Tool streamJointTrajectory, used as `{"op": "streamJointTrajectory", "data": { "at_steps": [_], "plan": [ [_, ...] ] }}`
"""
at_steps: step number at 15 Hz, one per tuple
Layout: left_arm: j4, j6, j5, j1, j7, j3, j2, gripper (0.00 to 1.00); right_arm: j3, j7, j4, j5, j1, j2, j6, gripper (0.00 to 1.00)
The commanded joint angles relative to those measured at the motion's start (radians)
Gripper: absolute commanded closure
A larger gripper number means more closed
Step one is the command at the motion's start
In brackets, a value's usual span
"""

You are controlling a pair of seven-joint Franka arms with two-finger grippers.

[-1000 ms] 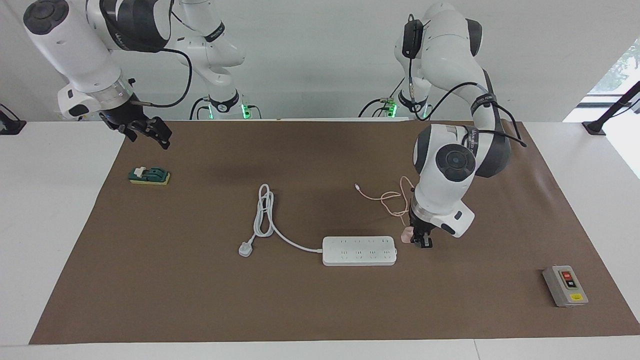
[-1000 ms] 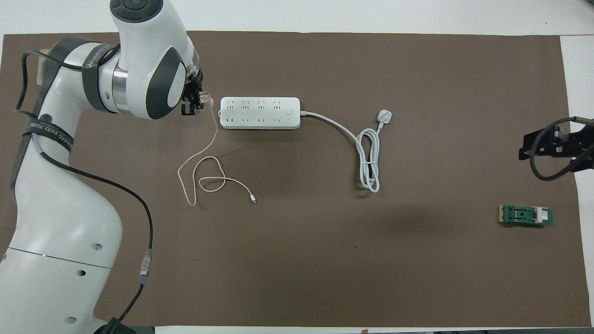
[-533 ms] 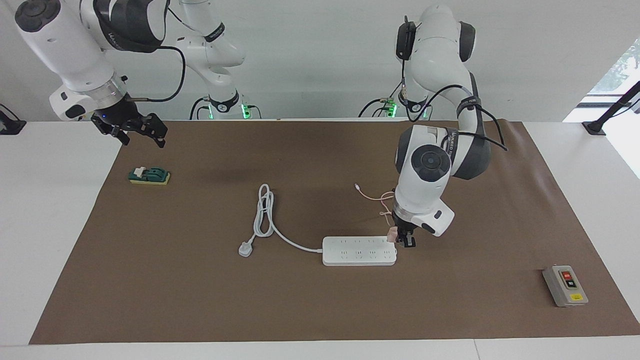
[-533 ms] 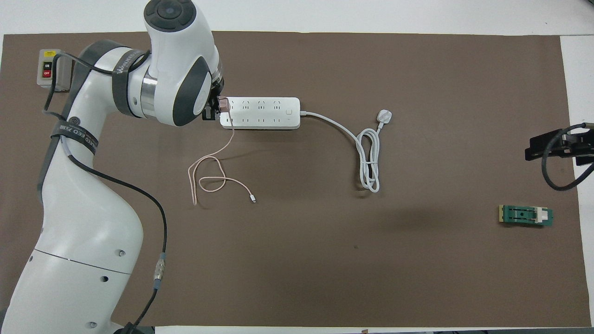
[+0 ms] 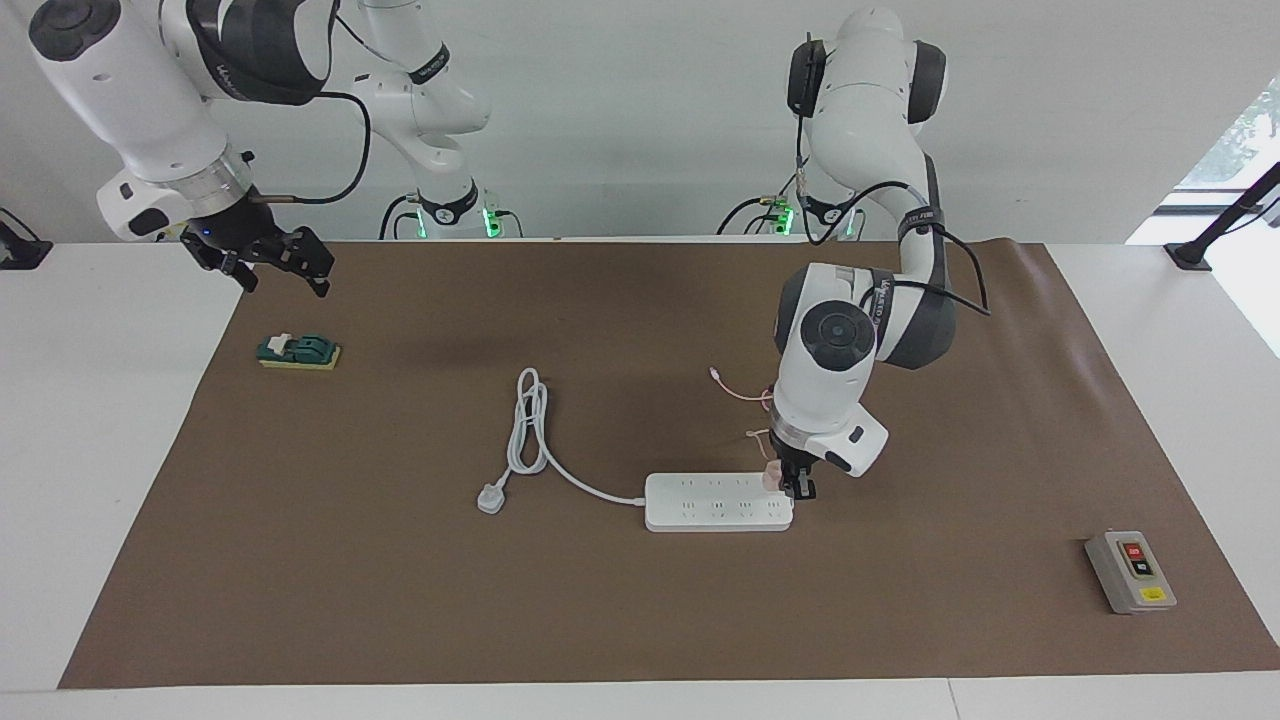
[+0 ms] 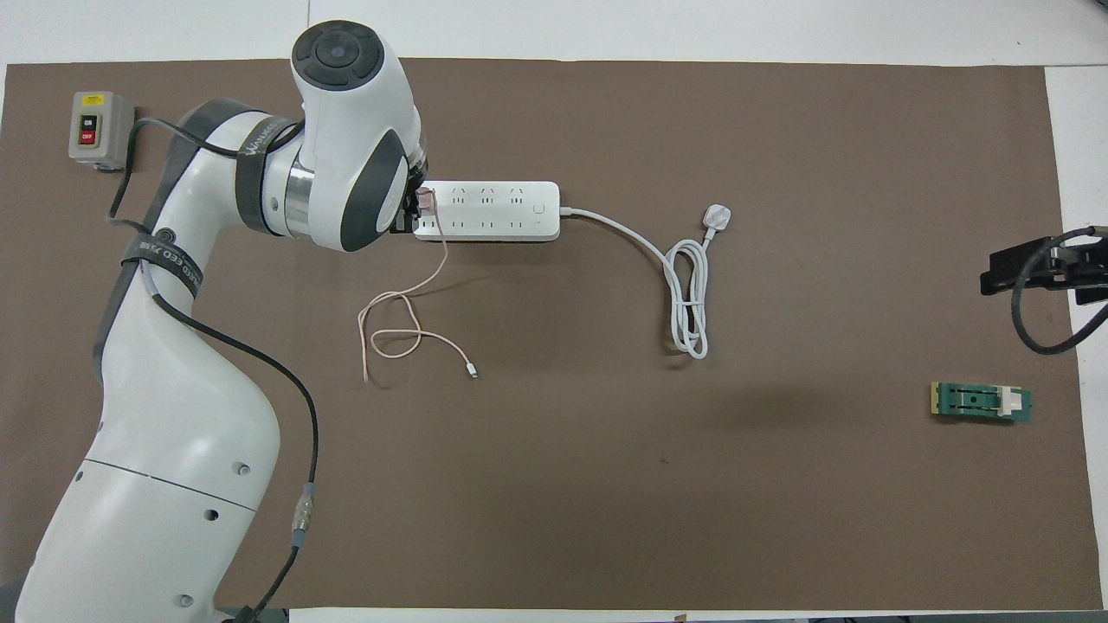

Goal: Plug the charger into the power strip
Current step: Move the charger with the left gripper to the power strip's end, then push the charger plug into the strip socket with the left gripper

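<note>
**Charger poised over the end socket of the strip**

Facing view: the left tool (image 5: 790, 483) is clenched on the charger (image 5: 771, 478), a small pale pink cube, and holds it over the power strip (image 5: 717, 502) at the end toward the left arm. From the strip's centre the charger sits at about 2 o'clock. Whether its prongs have entered a socket cannot be told. The right tool (image 5: 272, 260) waits with its fingers apart, up above the bench's (image 5: 620, 620) corner, at 11 o'clock from a small green block (image 5: 299, 351).

Overhead view: the charger (image 6: 426, 202) covers the strip's (image 6: 489, 210) end at 9 o'clock. Its thin pink cable (image 6: 394, 333) trails toward 6 o'clock and loops loosely on the mat. The strip is a long white bar with two rows of outlets, its thick cord running toward 3 o'clock to a white plug (image 6: 718, 215).

The charger looks light and rigid, best gripped on opposite flat sides. The slack cable should add little drag. The strip, unheld, may slide under the push.
</note>
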Motion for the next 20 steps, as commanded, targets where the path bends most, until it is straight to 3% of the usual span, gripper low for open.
{"op": "streamJointTrajectory", "data": {
  "at_steps": [1, 20],
  "plan": [
    [-0.105, 0.048, 0.016, -0.018, -0.01, 0.013, -0.065, 1.0, 0.01, -0.018, 0.04, -0.002, -0.013, 0.001, -0.031, 0.0],
    [-0.159, 0.101, 0.022, -0.021, 0.037, 0.01, -0.079, 1.0, 0.008, -0.018, 0.05, -0.011, -0.003, -0.008, -0.07, 0.0]
  ]
}}
